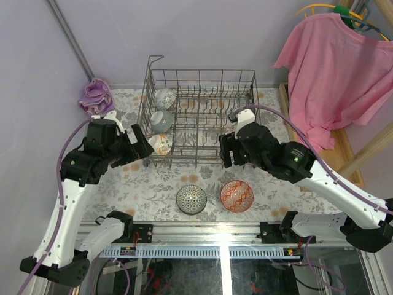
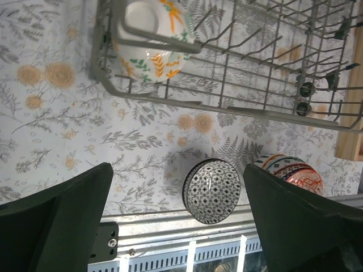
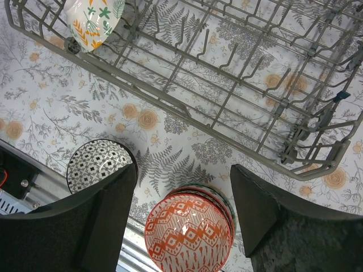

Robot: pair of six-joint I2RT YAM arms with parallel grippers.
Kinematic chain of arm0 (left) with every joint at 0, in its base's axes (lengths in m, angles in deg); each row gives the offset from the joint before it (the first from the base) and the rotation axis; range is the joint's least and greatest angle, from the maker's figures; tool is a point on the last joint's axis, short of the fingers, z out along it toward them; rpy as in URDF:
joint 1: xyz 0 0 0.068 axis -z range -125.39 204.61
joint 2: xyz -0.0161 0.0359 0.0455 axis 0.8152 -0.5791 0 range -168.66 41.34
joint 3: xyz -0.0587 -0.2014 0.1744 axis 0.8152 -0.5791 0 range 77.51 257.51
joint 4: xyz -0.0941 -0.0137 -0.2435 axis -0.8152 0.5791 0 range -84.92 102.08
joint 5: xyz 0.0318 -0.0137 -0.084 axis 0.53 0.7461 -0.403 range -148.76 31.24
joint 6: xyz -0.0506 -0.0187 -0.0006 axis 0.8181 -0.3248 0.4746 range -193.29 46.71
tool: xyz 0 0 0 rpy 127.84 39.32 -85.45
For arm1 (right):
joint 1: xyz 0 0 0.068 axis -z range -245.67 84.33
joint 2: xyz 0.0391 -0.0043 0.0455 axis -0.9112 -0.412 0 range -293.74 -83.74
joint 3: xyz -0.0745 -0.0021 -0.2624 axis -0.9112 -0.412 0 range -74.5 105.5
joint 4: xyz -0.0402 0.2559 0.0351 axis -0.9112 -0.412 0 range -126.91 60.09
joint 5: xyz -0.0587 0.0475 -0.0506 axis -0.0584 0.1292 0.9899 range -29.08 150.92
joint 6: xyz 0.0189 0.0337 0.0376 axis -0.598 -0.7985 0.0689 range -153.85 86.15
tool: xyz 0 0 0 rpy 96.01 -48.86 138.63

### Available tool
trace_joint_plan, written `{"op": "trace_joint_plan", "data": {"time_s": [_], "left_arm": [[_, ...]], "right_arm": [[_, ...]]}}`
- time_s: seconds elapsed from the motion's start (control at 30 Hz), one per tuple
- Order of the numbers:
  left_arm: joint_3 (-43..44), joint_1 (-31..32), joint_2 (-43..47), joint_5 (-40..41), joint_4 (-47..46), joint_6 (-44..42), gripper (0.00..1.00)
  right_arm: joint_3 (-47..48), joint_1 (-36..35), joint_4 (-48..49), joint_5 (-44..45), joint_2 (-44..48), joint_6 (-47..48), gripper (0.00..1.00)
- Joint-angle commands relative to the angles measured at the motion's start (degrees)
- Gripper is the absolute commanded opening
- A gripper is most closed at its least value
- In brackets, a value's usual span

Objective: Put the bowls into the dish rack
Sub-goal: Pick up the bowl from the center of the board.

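The grey wire dish rack [image 1: 202, 71] stands at the back middle of the table. Three bowls stand on edge in its left row: a blue-and-white one [image 1: 164, 97], a pale one [image 1: 161, 120] and a floral one [image 1: 161, 144] [image 2: 150, 42] [image 3: 93, 20]. A black-and-white bowl [image 1: 191, 199] [image 2: 212, 190] [image 3: 96, 164] and a red-and-white bowl [image 1: 237, 195] [image 3: 190, 235], stacked on another bowl, sit on the table in front. My left gripper [image 1: 143, 147] [image 2: 177, 187] is open and empty by the rack's near left corner. My right gripper [image 1: 225, 151] [image 3: 182, 175] is open and empty above the red bowl.
A crumpled purple cloth [image 1: 95, 95] lies at the back left. A pink shirt [image 1: 334, 67] hangs at the right over a wooden frame [image 1: 344, 144]. A metal rail [image 1: 202, 233] runs along the table's near edge.
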Motion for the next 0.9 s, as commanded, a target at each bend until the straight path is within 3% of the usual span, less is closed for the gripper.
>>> {"op": "trace_joint_plan", "data": {"time_s": [0.0, 0.1, 0.23, 0.3, 0.53, 0.73, 0.87], "left_arm": [[5.32, 4.01, -2.43, 3.21, -3.25, 0.32, 0.99], [6.64, 13.33, -5.10, 7.94, -3.61, 3.88, 0.99], [10.49, 38.19, -12.35, 29.10, 0.64, 14.93, 1.00], [13.22, 46.14, -15.66, 34.86, 4.33, 19.66, 1.00], [10.91, 64.10, -22.79, 37.58, 10.33, 33.56, 1.00], [3.06, 67.21, -30.28, 33.00, 0.88, 35.15, 1.00], [2.71, 67.04, -34.36, 32.86, -2.12, 33.84, 1.00]], "right_arm": [[1.16, 1.13, 2.66, -1.99, 0.29, 1.58, 0.75], [1.80, 2.05, 2.42, -1.82, 0.38, 1.77, 0.76], [3.82, 3.68, 1.68, -1.75, 0.13, 2.66, 0.76], [5.02, 4.34, 0.82, -1.59, 0.25, 2.87, 0.76], [6.79, 5.42, -2.15, 1.26, 3.62, 3.09, 0.78], [6.09, 5.65, -3.05, 1.88, 6.34, 2.90, 0.78], [5.43, 5.68, -3.92, 1.88, 7.96, 2.76, 0.78]]}}
